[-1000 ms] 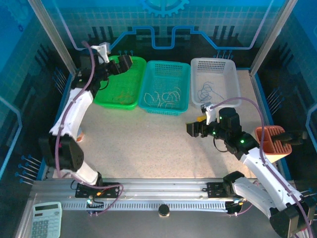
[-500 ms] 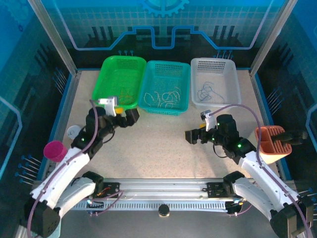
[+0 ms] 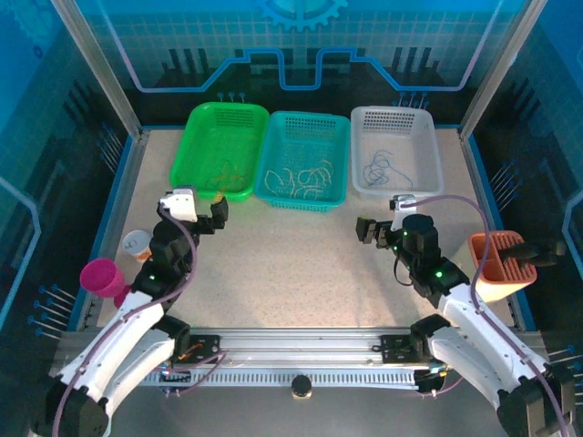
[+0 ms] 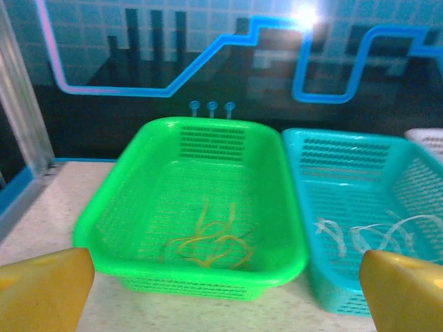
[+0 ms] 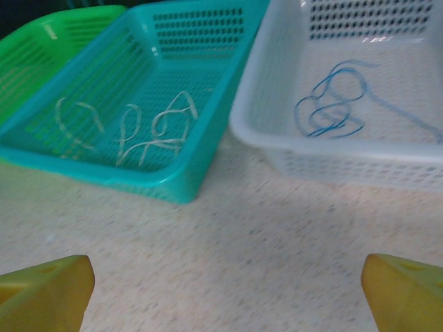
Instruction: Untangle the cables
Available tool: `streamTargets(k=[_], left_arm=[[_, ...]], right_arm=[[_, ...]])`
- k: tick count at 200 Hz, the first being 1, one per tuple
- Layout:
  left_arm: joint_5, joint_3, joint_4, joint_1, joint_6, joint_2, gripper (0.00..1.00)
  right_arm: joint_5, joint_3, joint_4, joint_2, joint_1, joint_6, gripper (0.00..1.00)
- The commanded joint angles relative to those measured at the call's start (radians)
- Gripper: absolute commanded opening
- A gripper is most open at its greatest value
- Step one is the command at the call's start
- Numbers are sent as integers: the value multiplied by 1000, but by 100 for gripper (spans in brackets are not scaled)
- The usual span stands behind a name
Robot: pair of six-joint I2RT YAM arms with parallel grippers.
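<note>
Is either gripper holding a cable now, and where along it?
Nothing is held: left gripper and right gripper both stand open; the hair-thin cables lie in the mesh plastic baskets.

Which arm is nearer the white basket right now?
Right. The right arm is just in front of the white basket's near edge. The left arm is far off to its left, in front of the green basket.
</note>
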Motion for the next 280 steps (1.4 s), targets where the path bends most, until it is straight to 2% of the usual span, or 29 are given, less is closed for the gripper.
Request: streamTargets(k=[1, 35, 52, 104, 133, 152, 169, 177, 195, 215, 228, 245, 280], left_arm=[[-49, -29, 115, 63, 80, 62, 99], [2, -54, 187, 195, 18, 159, 99], [52, -72, 221, 230, 16, 219, 99], [54, -161, 493, 234, -47, 463, 99], [81, -185, 719, 232, -32, 619, 99], [102, -170, 779, 231, -17, 713, 99], [132, -185, 916, 231, -5, 819, 99], [139, -190, 981, 231, 12, 859, 99], [153, -162, 868, 232, 1, 826, 99], [189, -150, 848, 231, 13, 826, 99], [215, -143, 860, 232, 28, 835, 99], [241, -114, 792, 234, 37, 830, 99], [306, -56, 662, 275, -1, 822, 99]], right_arm=[[123, 12, 89, 66, -14, -90, 100], [202, 6, 156, 140, -18, -118, 100], [216, -19, 210, 158, -27, -144, 100], [220, -98, 441, 236, -55, -229, 100], [272, -107, 542, 322, -62, -314, 100], [269, -167, 709, 404, -85, -337, 100], [252, -205, 890, 507, -107, -364, 100], [197, -204, 941, 535, -125, -386, 100], [120, -175, 984, 621, -173, -407, 100], [29, -192, 1176, 780, -267, -340, 100], [-59, -153, 1010, 736, -303, -310, 100], [-138, -112, 960, 749, -337, -299, 100], [-133, -111, 964, 753, -333, -305, 100]])
